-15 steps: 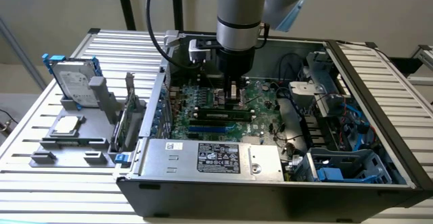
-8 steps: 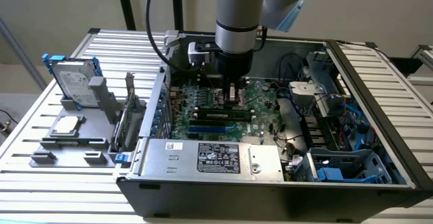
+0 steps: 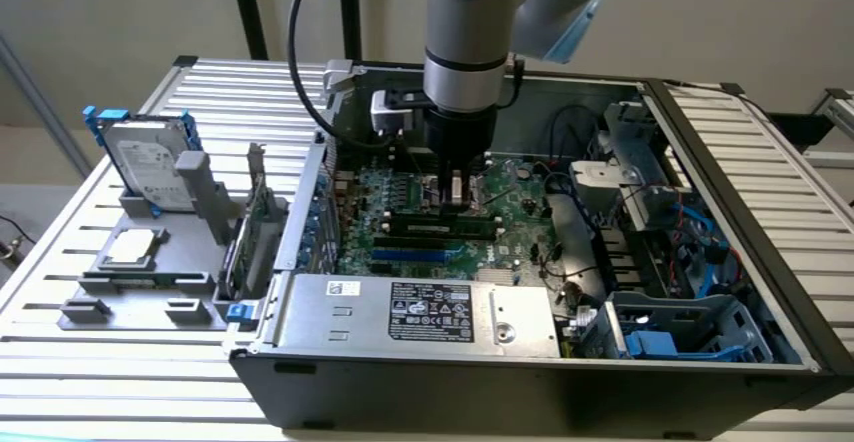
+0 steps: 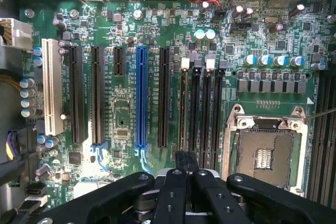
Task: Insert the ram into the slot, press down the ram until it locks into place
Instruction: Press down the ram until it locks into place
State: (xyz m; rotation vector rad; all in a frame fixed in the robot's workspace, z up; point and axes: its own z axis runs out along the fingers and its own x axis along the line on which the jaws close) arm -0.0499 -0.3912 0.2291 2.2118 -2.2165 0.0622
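Observation:
The ram [image 3: 435, 228], a thin green stick with dark chips, stands on edge in a black slot [image 3: 379, 230] on the motherboard inside the open computer case. My gripper [image 3: 461, 200] hangs straight down over the ram's middle, shut, with its tips at or just above the ram's top edge; whether they touch I cannot tell. In the wrist view my shut gripper [image 4: 186, 157] lies over one end of the memory slot [image 4: 182, 108] closest to the expansion slots. That slot is one of several parallel black ones. Nothing is held between the fingers.
A blue slot [image 4: 140, 98] and black expansion slots lie beside the memory sockets, and the CPU socket [image 4: 262, 150] is on their other side. The power supply [image 3: 414, 307] fills the case's near side. Cables and a drive cage [image 3: 681, 327] are at the exterior view's right, a hard drive [image 3: 144, 162] on a grey fixture at its left.

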